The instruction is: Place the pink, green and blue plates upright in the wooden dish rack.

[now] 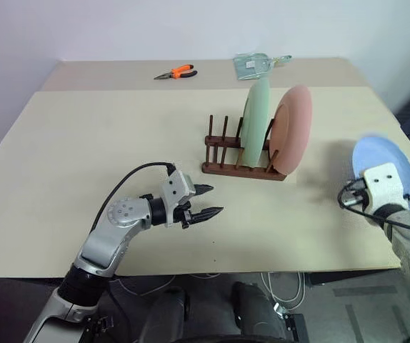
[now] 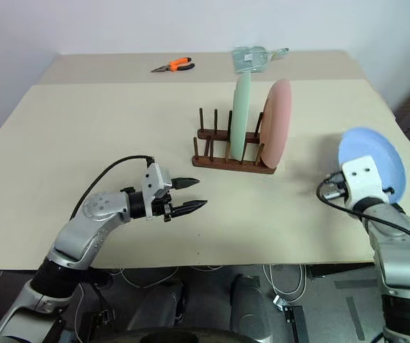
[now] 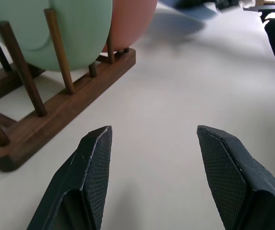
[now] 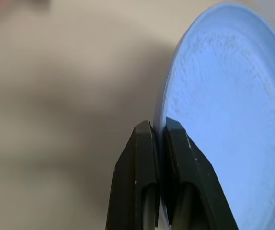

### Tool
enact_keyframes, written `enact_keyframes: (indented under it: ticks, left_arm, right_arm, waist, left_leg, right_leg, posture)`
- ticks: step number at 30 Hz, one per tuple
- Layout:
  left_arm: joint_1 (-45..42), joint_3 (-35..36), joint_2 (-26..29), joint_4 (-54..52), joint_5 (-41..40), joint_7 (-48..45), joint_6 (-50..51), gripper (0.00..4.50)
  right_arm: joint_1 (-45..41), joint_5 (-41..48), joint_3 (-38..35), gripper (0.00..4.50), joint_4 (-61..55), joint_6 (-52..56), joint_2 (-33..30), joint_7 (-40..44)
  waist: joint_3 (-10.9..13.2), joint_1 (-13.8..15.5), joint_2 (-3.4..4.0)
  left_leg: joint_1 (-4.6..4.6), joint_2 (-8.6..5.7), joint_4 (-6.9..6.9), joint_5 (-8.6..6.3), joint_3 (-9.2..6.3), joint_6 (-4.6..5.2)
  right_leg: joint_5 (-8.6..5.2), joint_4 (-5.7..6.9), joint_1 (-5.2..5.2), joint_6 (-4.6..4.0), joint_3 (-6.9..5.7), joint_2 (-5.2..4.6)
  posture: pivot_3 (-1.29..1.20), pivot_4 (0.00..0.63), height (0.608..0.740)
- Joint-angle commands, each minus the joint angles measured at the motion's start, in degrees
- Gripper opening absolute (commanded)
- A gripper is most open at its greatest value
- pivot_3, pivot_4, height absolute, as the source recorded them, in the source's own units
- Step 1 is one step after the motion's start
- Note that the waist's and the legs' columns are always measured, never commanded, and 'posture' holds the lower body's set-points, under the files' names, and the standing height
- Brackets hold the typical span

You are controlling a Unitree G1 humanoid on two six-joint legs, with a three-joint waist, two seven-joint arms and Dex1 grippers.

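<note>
- Left tool point(image 1: 206, 202) hovers low over the desk point(image 1: 83, 143), its two fingers spread with nothing between them, pointing toward the rack's near end.
- Rack point(image 1: 242, 170) stands mid-desk, to the right of and beyond the left tool. Its long axis runs left to right across the desk, so the slots open one after another along that line.
- Green plate point(image 1: 256, 121) stands upright among the rack's pegs, edge toward the camera; the peg pairs to its left are free.
- Pink plate point(image 1: 294, 130) stands upright in the rack's right end, just beside the green one.
- Blue plate point(image 2: 371, 163) is at the desk's right edge, well apart from the rack, held nearly upright off the desk.
- Right tool point(image 4: 159, 132) is pressed shut on the blue plate's rim, one finger on each face.
- Judgement: the rack lies to the left of the held plate, and the free slots are past the two racked plates, so the right arm would have to carry the blue plate leftward over or around them. The left tool is nearer those slots but empty.
</note>
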Motion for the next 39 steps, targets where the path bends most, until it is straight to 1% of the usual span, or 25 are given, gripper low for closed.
enact_keyframes:
  ticks: [1,3,5,8,11,13,17,19,21,25,34,37,39]
  left_arm:
    - [-0.55,2.15,0.33,0.99,0.50,0.30,-2.24,2.90]
    - [-1.01,3.07,0.53,2.59,1.03,0.77,-3.23,2.90]
    - [-1.43,4.02,0.63,4.20,1.79,1.43,-4.63,2.90]
    - [-2.05,5.86,0.64,6.89,3.13,3.04,-7.06,2.90]
    - [-2.23,7.74,1.32,9.36,3.90,3.87,-8.79,2.90]
    - [-2.07,8.80,1.72,10.42,4.26,4.27,-9.68,2.90]
    - [-1.03,11.70,2.63,10.99,3.55,5.32,-9.75,2.90]
    - [-0.04,14.20,2.94,10.25,1.74,6.01,-8.09,2.90]
    - [1.17,15.98,3.51,8.97,0.37,5.69,-7.12,2.90]
    - [2.62,17.55,4.26,7.68,-0.78,5.13,-6.49,2.90]
    - [3.30,17.84,4.20,8.87,-0.51,4.56,-7.67,2.90]
    - [3.63,17.59,4.08,9.52,-0.21,4.21,-8.42,2.90]
    - [3.75,17.43,4.10,9.57,-0.13,4.11,-8.60,2.90]
  right_arm:
    - [-10.34,10.18,-5.72,0.04,-9.74,-0.45,2.31,-0.37]
    - [-20.41,22.34,-7.88,0.04,-13.88,4.16,5.03,-2.57]
    - [-28.31,33.25,-8.74,0.04,-16.04,8.16,6.82,-5.11]
    - [-37.31,47.41,-7.19,0.04,-17.35,11.32,9.49,-9.97]
    - [-43.52,57.08,-2.37,0.04,-16.34,12.16,14.81,-15.63]
    - [-45.68,60.18,0.95,0.04,-14.74,11.93,19.09,-19.26]
    - [-46.88,61.03,6.87,0.04,-9.16,10.35,29.90,-28.18]
    - [-45.22,59.64,8.85,0.04,-6.70,10.06,33.53,-30.52]
    - [-43.23,57.13,10.51,0.04,-4.93,10.14,34.79,-31.42]
    - [-40.15,55.77,11.80,0.04,-4.13,10.40,35.89,-33.44]
    - [-37.15,51.94,14.01,0.04,-2.24,11.17,37.57,-35.04]
    - [-36.98,49.73,14.31,0.99,-0.03,11.21,37.09,-34.34]
    - [-37.46,47.31,14.93,2.02,0.46,10.57,36.04,-32.47]
  waist:
    - [0.02,0.05,0.05]
    - [0.06,-0.03,0.10]
    - [0.07,0.18,0.12]
    - [0.02,0.71,-0.02]
    - [0.03,0.85,-0.01]
    - [0.01,0.60,0.01]
    - [0.01,0.02,0.01]
    - [0.01,-0.12,0.02]
    - [0.01,-0.13,0.02]
    - [0.01,0.14,0.03]
    - [0.01,-0.27,0.04]
    - [0.01,-0.28,0.03]
    - [0.01,-0.28,0.04]
  left_leg:
    - [-0.01,0.01,0.01,0.00,0.00,0.00]
    - [0.00,0.01,0.02,0.00,-0.03,0.00]
    - [-0.02,0.02,0.03,0.00,-0.10,0.00]
    - [-0.07,0.00,-0.05,0.00,-0.43,-0.01]
    - [-0.08,-0.01,-0.09,0.00,-0.45,-0.01]
    - [-0.06,-0.01,-0.07,0.00,-0.44,-0.01]
    - [-0.05,-0.02,-0.08,0.01,-0.47,-0.03]
    - [-0.05,-0.02,-0.12,0.02,-0.46,-0.05]
    - [-0.07,-0.02,-0.16,0.04,-0.45,-0.07]
    - [-0.10,-0.06,-0.14,0.05,-0.40,-0.09]
    - [-0.06,-0.03,-0.16,0.05,-0.36,-0.10]
    - [-0.05,-0.03,-0.15,0.05,-0.35,-0.10]
    - [-0.05,-0.03,-0.16,0.05,-0.35,-0.10]
  right_leg:
    - [0.01,0.02,-0.01,0.01,0.00,0.01]
    - [0.03,0.03,-0.01,0.02,0.00,0.02]
    - [0.06,0.06,-0.03,-0.01,-0.01,0.02]
    - [0.19,0.02,0.01,-0.02,-0.28,0.04]
    - [0.19,-0.01,0.00,-0.03,-0.26,0.01]
    - [0.20,0.02,-0.03,-0.07,-0.24,0.01]
    - [0.22,0.13,-0.10,-0.05,-0.23,0.03]
    - [0.23,0.20,-0.19,-0.04,-0.21,0.04]
    - [0.23,0.30,-0.28,-0.03,-0.17,0.05]
    - [0.24,0.34,-0.30,-0.03,-0.17,0.05]
    - [0.23,0.44,-0.35,-0.04,-0.16,0.10]
    - [0.23,0.44,-0.34,-0.04,-0.15,0.10]
    - [0.23,0.44,-0.34,-0.04,-0.15,0.10]
  posture:
    - [0.00,0.150,0.740]
    - [0.00,0.150,0.740]
    - [0.00,0.150,0.740]
    - [0.00,0.150,0.740]
    - [0.00,0.150,0.740]
    - [0.00,0.150,0.740]
    - [0.00,0.150,0.740]
    - [0.00,0.150,0.740]
    - [0.00,0.150,0.740]
    - [0.00,0.150,0.740]
    - [0.00,0.150,0.740]
    - [0.00,0.150,0.740]
    - [0.00,0.150,0.740]
